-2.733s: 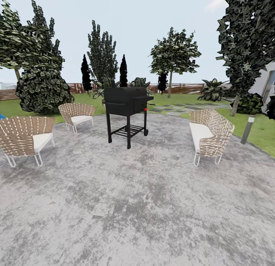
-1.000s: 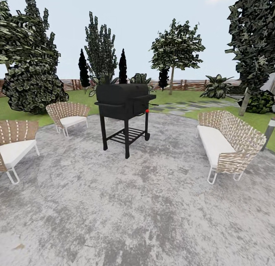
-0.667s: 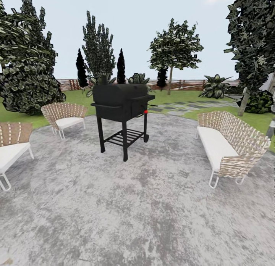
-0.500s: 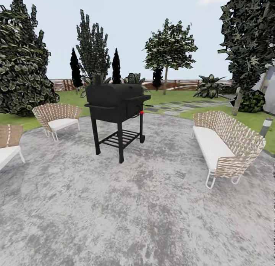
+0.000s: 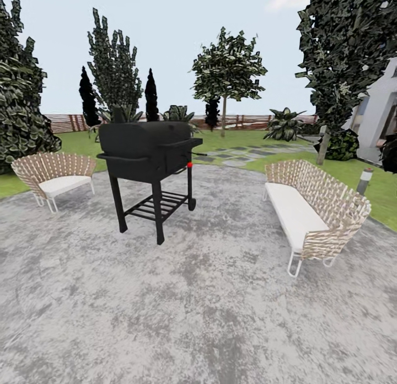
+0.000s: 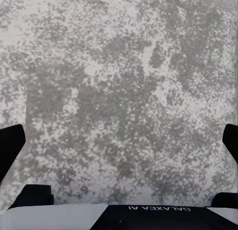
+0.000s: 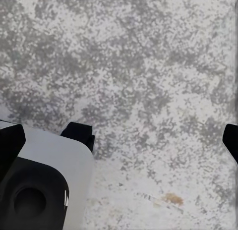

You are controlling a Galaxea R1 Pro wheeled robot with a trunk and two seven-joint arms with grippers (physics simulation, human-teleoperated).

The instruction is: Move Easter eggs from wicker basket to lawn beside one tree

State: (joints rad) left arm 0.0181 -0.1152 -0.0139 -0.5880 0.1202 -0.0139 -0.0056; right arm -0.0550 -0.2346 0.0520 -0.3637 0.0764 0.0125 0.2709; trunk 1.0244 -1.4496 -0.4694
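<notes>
Robot on the patio (image 5: 209, 296), mottled grey stone, running wide underfoot. Black grill (image 5: 148, 152) stands on it left of centre on four legs, slatted rack underneath, red dot at its right edge. Woven sofa (image 5: 314, 207) with white cushion on the right side of the patio; woven chair (image 5: 54, 173) with white cushion on the left. Lawn (image 5: 342, 174) borders the patio beyond and to the right, with grey stepping slabs (image 5: 242, 152) crossing it past the grill. A short post light (image 5: 364, 180) stands on the grass right of the sofa. Tree (image 5: 226, 70) with thin pale trunk and round canopy far back near the slat fence (image 5: 251, 121); another pale trunk (image 5: 323, 144) under dark foliage on the right, beside a white building wall (image 5: 380, 108). Dark cypresses (image 5: 151, 95) and a tall ragged conifer (image 5: 113, 64) behind the grill, big bush (image 5: 19, 114) at far left. Eggs and basket not visible from here. Left pincer (image 6: 119, 145): fingertips at both picture edges, wide apart, nothing between, grey stone below. Right pincer (image 7: 121, 141): same, tips spread to the edges, empty, stone below with a small brown speck (image 7: 172, 199); a white and black robot part (image 7: 44, 185) sits in that view's corner.
</notes>
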